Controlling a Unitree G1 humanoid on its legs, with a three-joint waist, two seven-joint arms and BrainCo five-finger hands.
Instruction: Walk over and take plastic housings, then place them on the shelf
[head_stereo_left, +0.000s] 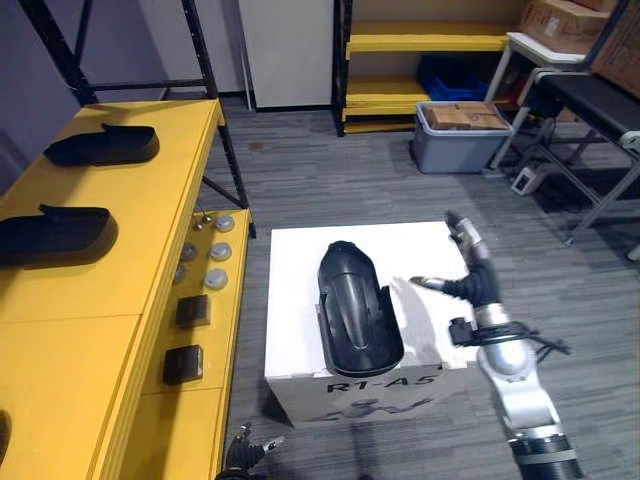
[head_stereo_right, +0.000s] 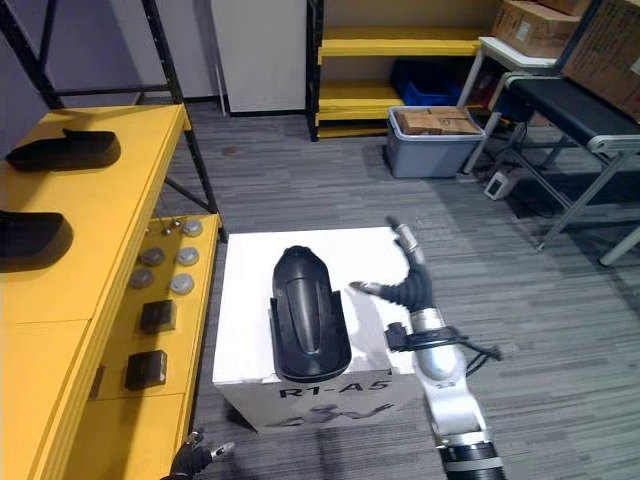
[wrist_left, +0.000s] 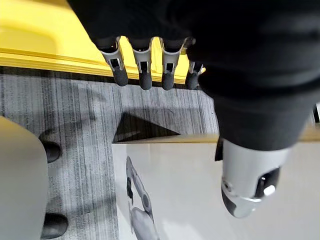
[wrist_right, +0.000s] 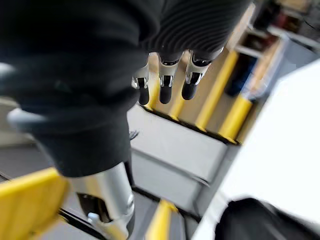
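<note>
Housing (head_stereo_left: 358, 310), black, lies lengthwise on the white box (head_stereo_left: 290, 290), its near end at the front edge. Right robot hand (head_stereo_left: 476, 286) is over the box's right edge, fingers straight and spread, thumb pointing toward the housing, holding nothing. Left robot hand (head_stereo_left: 243, 455) hangs low off the box's front left corner, fingers (wrist_left: 145, 75) relaxed, empty. On the yellow shelf (head_stereo_left: 150, 230) lie a far housing (head_stereo_left: 103, 145) and a near housing (head_stereo_left: 55, 235).

Workshop: yellow shelving (head_stereo_left: 110, 200), conveyor (head_stereo_left: 600, 105)
</note>
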